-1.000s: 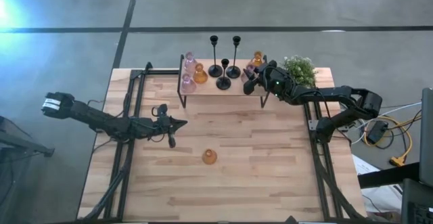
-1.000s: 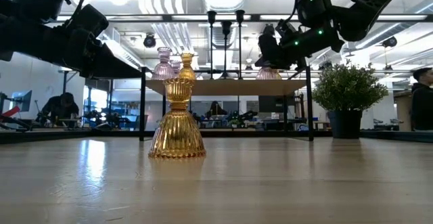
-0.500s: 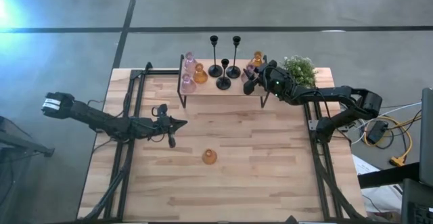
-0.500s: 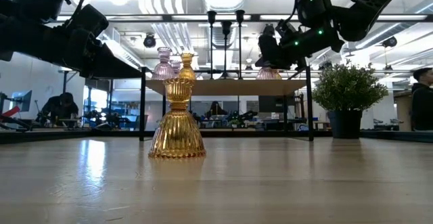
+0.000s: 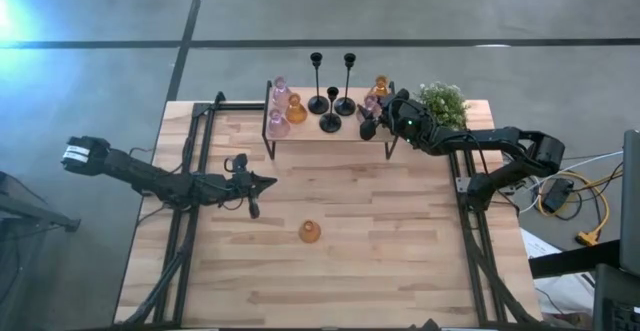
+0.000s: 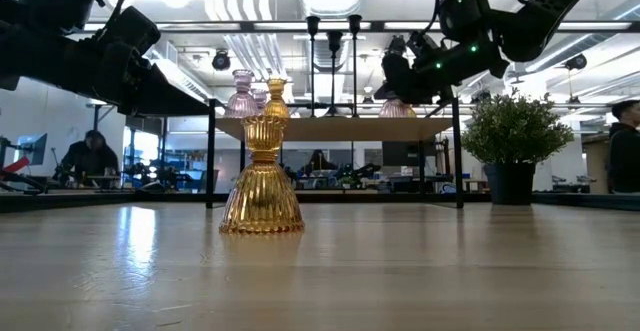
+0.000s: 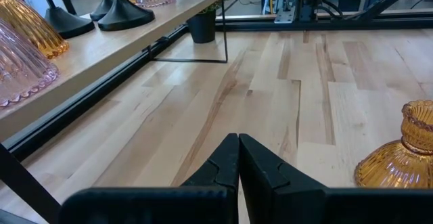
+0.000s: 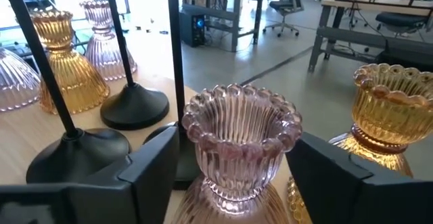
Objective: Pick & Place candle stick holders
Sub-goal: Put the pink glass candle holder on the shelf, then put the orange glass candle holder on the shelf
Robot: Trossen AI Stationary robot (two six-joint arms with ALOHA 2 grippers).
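Unmoved since earlier: right gripper (image 8: 233, 176), spread around pink holder (image 8: 240, 146) on wooden shelf (image 5: 330, 129); left gripper (image 7: 238, 158) pressed together before shelf; amber holder (image 5: 310, 232) on butcher-block table (image 5: 380, 261). No legible writing.

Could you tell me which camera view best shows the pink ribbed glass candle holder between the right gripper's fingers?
The right wrist view: the pink ribbed glass candle holder fills the frame between the fingers. The high view and low view show it small and partly hidden; the left wrist view cannot confirm it.

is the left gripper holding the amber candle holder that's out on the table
No. In the left wrist view the left gripper has its fingers shut on nothing, and the amber glass holder stands apart on the bare table.
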